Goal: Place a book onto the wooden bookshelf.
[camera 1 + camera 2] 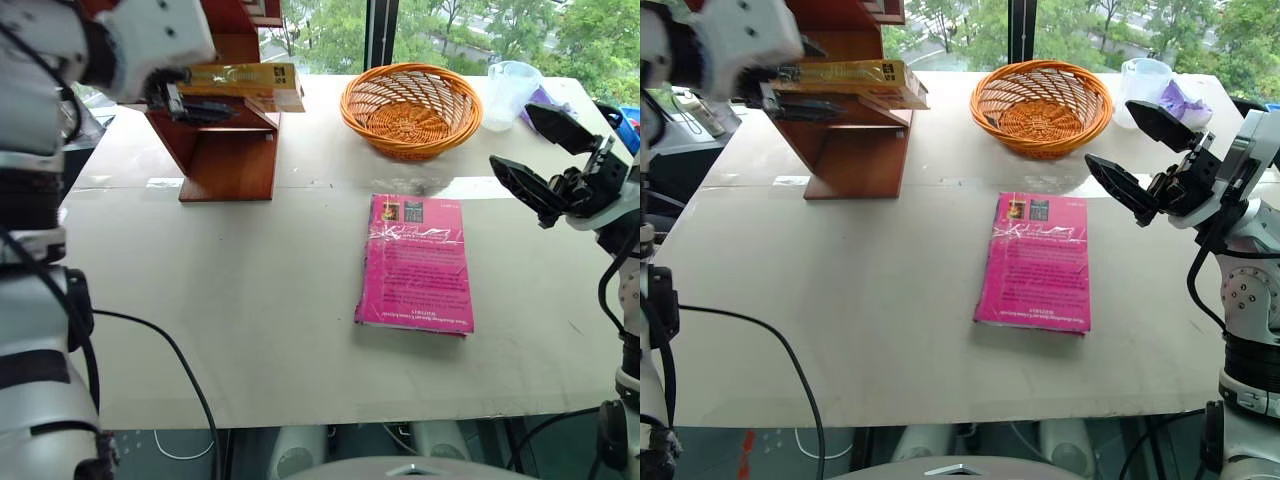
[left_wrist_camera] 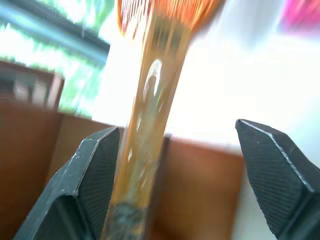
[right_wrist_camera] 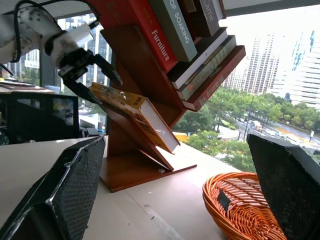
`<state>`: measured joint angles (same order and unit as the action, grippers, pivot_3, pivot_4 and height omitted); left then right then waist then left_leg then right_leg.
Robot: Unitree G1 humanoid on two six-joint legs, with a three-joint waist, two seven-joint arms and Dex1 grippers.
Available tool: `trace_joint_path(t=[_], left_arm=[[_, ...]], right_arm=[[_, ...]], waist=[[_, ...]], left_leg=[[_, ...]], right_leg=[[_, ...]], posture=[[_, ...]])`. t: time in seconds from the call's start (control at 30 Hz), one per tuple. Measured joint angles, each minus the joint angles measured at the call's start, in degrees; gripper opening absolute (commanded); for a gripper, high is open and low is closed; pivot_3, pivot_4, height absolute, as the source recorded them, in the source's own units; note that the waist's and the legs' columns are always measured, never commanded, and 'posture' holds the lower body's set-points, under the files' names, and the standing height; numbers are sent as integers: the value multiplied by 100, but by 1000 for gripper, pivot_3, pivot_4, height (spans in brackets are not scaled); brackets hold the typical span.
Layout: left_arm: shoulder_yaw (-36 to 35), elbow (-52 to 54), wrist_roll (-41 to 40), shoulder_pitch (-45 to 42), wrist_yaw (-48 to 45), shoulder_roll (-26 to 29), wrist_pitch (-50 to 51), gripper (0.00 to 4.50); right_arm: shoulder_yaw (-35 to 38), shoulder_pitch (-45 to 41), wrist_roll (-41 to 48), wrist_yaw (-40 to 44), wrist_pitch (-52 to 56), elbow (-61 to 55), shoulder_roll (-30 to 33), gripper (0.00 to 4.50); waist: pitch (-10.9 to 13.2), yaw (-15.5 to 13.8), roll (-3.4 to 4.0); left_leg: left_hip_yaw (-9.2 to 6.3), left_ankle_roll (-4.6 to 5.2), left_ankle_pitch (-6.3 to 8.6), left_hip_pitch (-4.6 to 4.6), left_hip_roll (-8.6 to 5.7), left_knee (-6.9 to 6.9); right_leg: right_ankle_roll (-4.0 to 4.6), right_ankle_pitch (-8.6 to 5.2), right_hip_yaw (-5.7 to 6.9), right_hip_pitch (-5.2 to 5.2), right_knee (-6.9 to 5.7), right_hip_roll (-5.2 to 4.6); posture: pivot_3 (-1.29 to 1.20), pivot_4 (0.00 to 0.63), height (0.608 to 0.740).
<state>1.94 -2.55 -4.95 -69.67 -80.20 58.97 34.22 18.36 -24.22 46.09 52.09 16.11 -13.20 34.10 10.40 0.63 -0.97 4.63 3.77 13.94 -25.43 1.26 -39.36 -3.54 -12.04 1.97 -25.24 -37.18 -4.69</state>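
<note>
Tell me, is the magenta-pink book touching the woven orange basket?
Apart. The left eye view shows bare table between the pink book and the basket.

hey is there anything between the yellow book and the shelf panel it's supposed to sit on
Nothing visible. The book already lies on a slanted panel of the wooden bookshelf, with the left gripper open around its end. The basket and pink book sit apart on the table.

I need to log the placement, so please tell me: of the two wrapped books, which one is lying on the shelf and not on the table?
The yellow-orange book, resting on the wooden bookshelf between the open left gripper. The magenta-pink book lies flat on the table.
</note>
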Motion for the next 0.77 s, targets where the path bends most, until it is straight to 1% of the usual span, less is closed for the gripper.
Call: trace_joint_path(t=[0.03,0.1,0.13,0.17,0.2,0.23,0.27,0.3,0.37,0.43,0.5,0.57,0.63,0.73,0.77], left_arm=[[-479,787,-651,265,26,-45,979,3906],[-953,1640,-1361,613,189,-381,2005,3906],[-1376,2364,-1961,916,540,-1058,2978,3906],[-1495,2678,-2239,1089,754,-1416,3408,3906],[-1648,3019,-2438,1318,1061,-1864,3755,3906],[-1923,3444,-2617,1820,1623,-2625,3887,3906],[-2008,3618,-2663,2094,1839,-2906,3938,3906],[-2069,3899,-2723,2723,2215,-3249,3972,3906],[-2160,4101,-2772,3576,2676,-3531,3964,3906],[-2193,4186,-2744,4034,2969,-3564,3703,3906],[-2174,4239,-2641,4821,3007,-3303,3181,3906],[-2235,4006,-2548,5651,2959,-3088,2653,3906],[-2355,3693,-2505,6239,2810,-2863,2219,3906],[-2504,3303,-2413,6762,2674,-2560,1617,3906],[-2507,3209,-2381,6944,2619,-2445,1374,3906]], right_arm=[[1,-4,70,7,105,0,34,4500],[2,-2,111,19,209,7,139,4500],[6,14,111,38,289,12,252,4500],[6,22,112,55,336,9,302,4500],[10,68,111,80,378,4,373,4500],[30,259,88,115,411,-11,512,4500],[45,379,57,129,440,-8,571,4500],[102,686,-43,145,483,-16,722,4500],[271,1255,-227,175,501,20,906,4500],[370,1624,-313,201,515,48,987,4500],[646,2157,-390,259,546,29,1133,4500],[974,2760,-572,323,569,82,1303,4500],[1203,3222,-713,426,561,110,1375,4500],[1442,3556,-791,554,523,214,1388,4500],[1512,3639,-820,599,484,241,1391,4500]], waist=[[-1,-9,1],[-2,-32,4],[-3,-66,4],[-1,-91,1],[1,-105,-1],[-1,-118,1],[0,-124,0],[0,-122,-3],[1,-115,-6],[0,-112,-3],[-8,-117,10],[-10,-131,13],[-10,-134,13],[-11,-132,13],[-11,-131,14]], left_leg=[[-9,0,0,-3,-2,-4],[-17,1,-1,1,-7,-13],[-26,2,-1,6,-9,-20],[-39,2,-1,8,-8,-33],[-40,3,0,22,-9,-36],[-40,4,0,51,-9,-40],[-41,21,12,90,-8,-39],[-45,26,16,108,-6,-32],[-38,26,16,126,-5,-10],[-36,24,15,137,-3,-5],[-20,24,16,168,-4,17],[-20,25,17,163,-2,18],[-20,25,18,162,-1,18],[-17,26,20,161,-1,18],[-18,6,32,161,-1,18]], right_leg=[[-1,0,7,3,0,-2],[-2,-1,13,11,-10,-9],[-3,-1,21,22,-17,-12],[-6,-4,32,32,-19,-9],[-18,-10,31,47,-20,-7],[-18,-11,28,76,-22,-7],[-15,-12,28,115,-19,-7],[-13,-13,33,134,-11,-4],[5,-2,23,139,-6,-2],[7,-2,16,140,-7,4],[31,-16,2,157,-4,2],[36,-19,4,155,2,1],[38,-19,4,154,11,0],[42,-15,7,154,25,-23],[43,-14,8,151,31,-40]], posture=[[0,150,733],[0,150,733],[0,150,733],[0,150,733],[0,150,733],[0,150,733],[0,150,733],[0,150,733],[0,150,733],[0,150,733],[0,150,733],[0,150,733],[0,150,733],[0,150,733],[0,150,733]])
